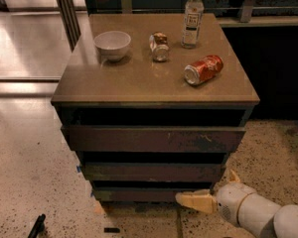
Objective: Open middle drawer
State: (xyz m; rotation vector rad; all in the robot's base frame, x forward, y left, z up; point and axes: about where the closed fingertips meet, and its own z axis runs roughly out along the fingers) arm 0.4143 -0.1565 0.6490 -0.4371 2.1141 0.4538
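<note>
Dark wood: we've got a dark brown wooden cabinet [154, 86] filling the centre of the frame, with three drawer fronts stacked below its top.
Middle drawer: the wide, shallow dark brown wooden drawer with the plain handleless front [151, 171] sits at lower centre, between the taller scratched front [154, 139] and the thin bottom front [139, 194]. It looks pushed in, with none of its inside showing.
Gripper: the cream two-finger gripper [205, 186] is at lower right, level with the thin bottom front. Its fingers [193, 201] stand apart and hold nothing, one pointing left and the other poking upward.
Step in hand: we judge this to be the reach, with no hold on the middle drawer yet.
Doing it well: there is no handle, so we'd rise to the dark gap above the middle front, hook its top edge and draw straight out toward the lower edge of the frame. The bottom front is the nearest one and the easy mistake.
Steady pull: the red drink can lying on its side [203, 69] at upper right could roll if the cabinet gets jolted.
Hidden: the arm is cut off at the lower right corner.
Hard to make out: the gaps are black, so we can't see any lip, nor tell whether the left-pointing finger touches the bottom front.
</note>
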